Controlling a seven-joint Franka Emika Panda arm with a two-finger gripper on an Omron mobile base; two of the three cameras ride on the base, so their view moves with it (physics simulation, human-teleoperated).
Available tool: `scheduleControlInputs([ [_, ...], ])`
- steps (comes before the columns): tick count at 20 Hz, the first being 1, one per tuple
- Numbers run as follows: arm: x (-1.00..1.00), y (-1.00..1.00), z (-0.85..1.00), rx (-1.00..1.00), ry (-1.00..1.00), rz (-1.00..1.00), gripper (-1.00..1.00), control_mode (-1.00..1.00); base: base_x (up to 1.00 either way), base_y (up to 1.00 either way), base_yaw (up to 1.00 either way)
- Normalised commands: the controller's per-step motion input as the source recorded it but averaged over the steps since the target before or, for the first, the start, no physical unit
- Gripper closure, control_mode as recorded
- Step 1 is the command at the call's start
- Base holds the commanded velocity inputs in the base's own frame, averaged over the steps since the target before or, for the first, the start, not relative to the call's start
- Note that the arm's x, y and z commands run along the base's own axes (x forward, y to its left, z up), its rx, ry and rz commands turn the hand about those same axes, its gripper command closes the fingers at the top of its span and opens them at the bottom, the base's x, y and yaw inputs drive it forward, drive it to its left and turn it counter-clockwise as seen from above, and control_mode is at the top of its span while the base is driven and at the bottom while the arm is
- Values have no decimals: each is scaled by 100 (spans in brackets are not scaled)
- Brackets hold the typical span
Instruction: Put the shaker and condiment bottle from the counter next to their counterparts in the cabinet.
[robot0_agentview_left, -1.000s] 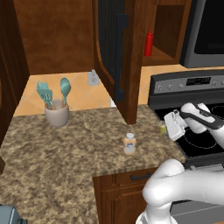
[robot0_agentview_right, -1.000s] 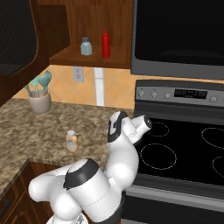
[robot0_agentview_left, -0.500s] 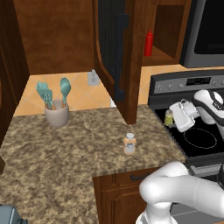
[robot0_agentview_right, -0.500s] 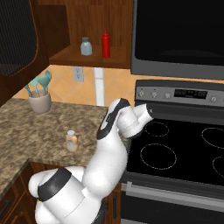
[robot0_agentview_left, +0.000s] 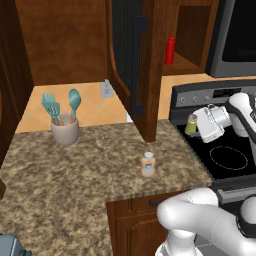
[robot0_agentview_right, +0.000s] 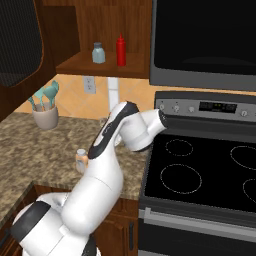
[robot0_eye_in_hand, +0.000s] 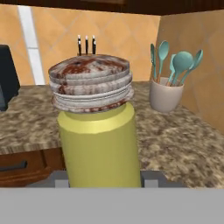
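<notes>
Risk at that moment lay mostly in the carry. The claw (robot0_agentview_left: 196, 125) was closed on a small yellow-green condiment bottle (robot0_eye_in_hand: 99, 144) with a mottled grey-and-brown ribbed cap, held in the air over the back-left corner of the black stovetop (robot0_agentview_right: 200, 170). From the hand view the bottle stood upright and close before the camera, yet the fingertips themselves were hidden, so how deep the grip sat could not be told. A shallow pinch on a smooth round body could have let it twist or slide out during a wide swing.

Above and to the left of the claw hung the open cabinet door (robot0_agentview_left: 135, 65) with its long dark handle; a careless upward path could have struck the door's edge or the shelf lip. Further up, on the cabinet shelf (robot0_agentview_right: 95, 67), the red squeeze bottle (robot0_agentview_right: 120, 50) stood just beside a small grey-capped shaker (robot0_agentview_right: 98, 52), and a hard placement might have toppled either.

Below and to the claw's left, the second shaker (robot0_agentview_left: 147, 164) waited on the granite counter (robot0_agentview_left: 75, 180), apart from the utensil crock (robot0_agentview_left: 65, 131).
</notes>
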Motion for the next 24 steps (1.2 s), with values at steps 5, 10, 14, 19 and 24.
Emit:
scheduleControlInputs([
  [5,-9,34,63,7,-1,-4,100,-100,0,0,0],
  [10,0,40,59,2,-4,-5,100,-100,0,0,0],
  [14,0,42,60,0,-7,-4,100,-100,0,0,0],
  [19,0,30,67,0,-6,-4,100,-100,0,0,0],
  [24,0,16,70,0,-5,-4,100,-100,0,0,0],
])
